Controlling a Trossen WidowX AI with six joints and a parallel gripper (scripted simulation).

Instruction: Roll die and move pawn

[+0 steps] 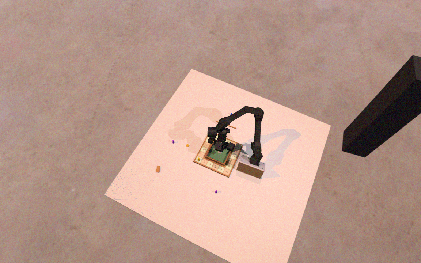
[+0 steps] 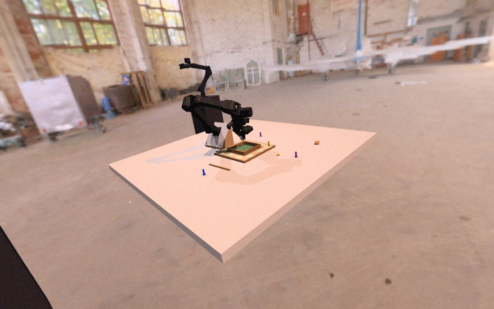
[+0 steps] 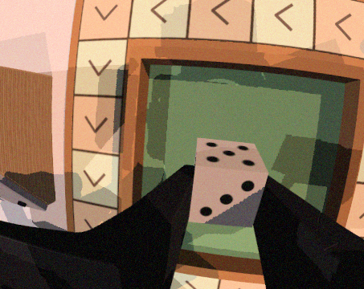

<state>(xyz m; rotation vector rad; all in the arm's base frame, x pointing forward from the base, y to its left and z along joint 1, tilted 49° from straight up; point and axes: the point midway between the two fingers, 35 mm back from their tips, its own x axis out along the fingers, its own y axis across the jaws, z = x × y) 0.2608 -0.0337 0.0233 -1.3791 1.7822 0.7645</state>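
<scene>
My gripper point(image 3: 222, 178) is shut on the die point(image 3: 226, 160) and holds it above the dice tray point(image 3: 238, 108) point(image 1: 217, 158) point(image 2: 245, 147). In the wrist view, one face of the die shows five pips and the face toward the camera shows three. In the exterior view the gripper point(image 2: 243, 138) hangs over the tray's back side. The board point(image 1: 228, 176) point(image 2: 244, 161) has a ring of arrowed squares around the tray. A yellow pawn point(image 1: 198, 159) point(image 2: 268, 143) stands upright on a corner square of the board. The die is too small to make out in the top and exterior views.
Off the board are two purple pawns point(image 1: 173, 141) point(image 1: 216, 191), a blue pawn point(image 2: 203, 172), an orange disc point(image 1: 187, 145) point(image 2: 278, 154), a brown block point(image 1: 158, 168) point(image 2: 316, 142) and a thin wooden stick point(image 2: 219, 167). The arm's base box point(image 1: 250, 169) stands close beside the board.
</scene>
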